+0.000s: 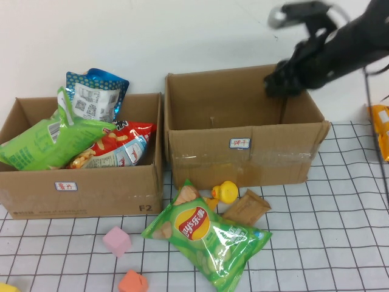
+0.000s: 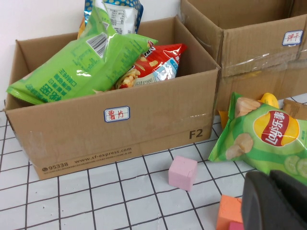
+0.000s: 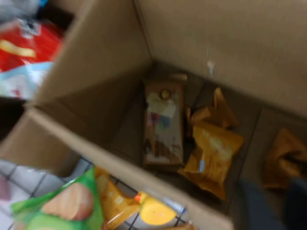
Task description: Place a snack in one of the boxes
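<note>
My right gripper (image 1: 278, 81) hangs over the far right corner of the right cardboard box (image 1: 243, 143). In the right wrist view its fingers (image 3: 252, 203) stand apart and hold nothing. Below them, inside the box (image 3: 96, 96), lie a brown snack packet (image 3: 163, 122) and two yellow-orange packets (image 3: 211, 153). My left gripper (image 2: 270, 179) is shut and empty, high over the table near the green Lay's chips bag (image 2: 268, 136). It is out of the high view. The chips bag (image 1: 203, 234) lies on the table in front of the right box.
The left box (image 1: 79, 185) holds a green bag (image 1: 48, 143), a red bag (image 1: 118, 146) and a blue bag (image 1: 97, 91). A yellow duck (image 1: 228, 191), brown packet (image 1: 246, 208), pink cube (image 1: 117, 240) and orange cube (image 1: 132, 282) lie on the table. An orange snack (image 1: 382, 131) lies at the right edge.
</note>
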